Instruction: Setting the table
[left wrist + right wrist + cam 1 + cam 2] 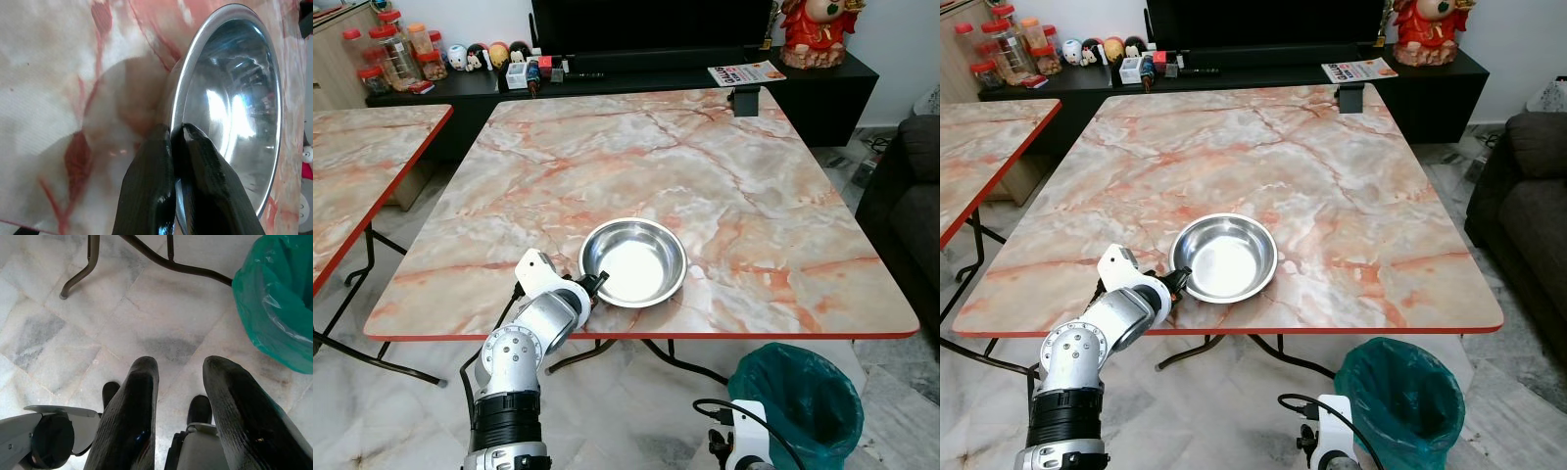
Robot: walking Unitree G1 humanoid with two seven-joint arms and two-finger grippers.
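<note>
Because the marble-patterned folding table (724, 186) spreads across most of the head views with a red edge along its near side, the main hazard is how close the work sits to that edge. The stainless steel bowl (634, 260) lies low and centre in the frame, upright on the tabletop, just inside the near rim. A second table of the same pattern (362, 157) stands at the left of the frame, and a green-lined waste bin (800, 399) sits on the floor at lower right, below the near edge.

The left gripper (594, 286) reaches over the table edge at lower centre-left, and its two black fingers (146, 191) are pressed onto the bowl's near rim, one outside and one inside the wall (a thin purchase on polished metal). My judgement is that the grip could slip: the rim is smooth and curved, so any tilt or quick pull might let the bowl pivot or slide free. A pull toward the robot would likely drag it off the near edge to the floor. A release with the bowl tilted might set it rocking.

The right gripper (178, 401) hangs idle at the bottom of the frame over the marble floor tiles (98, 308), fingers spread apart, holding nothing.
</note>
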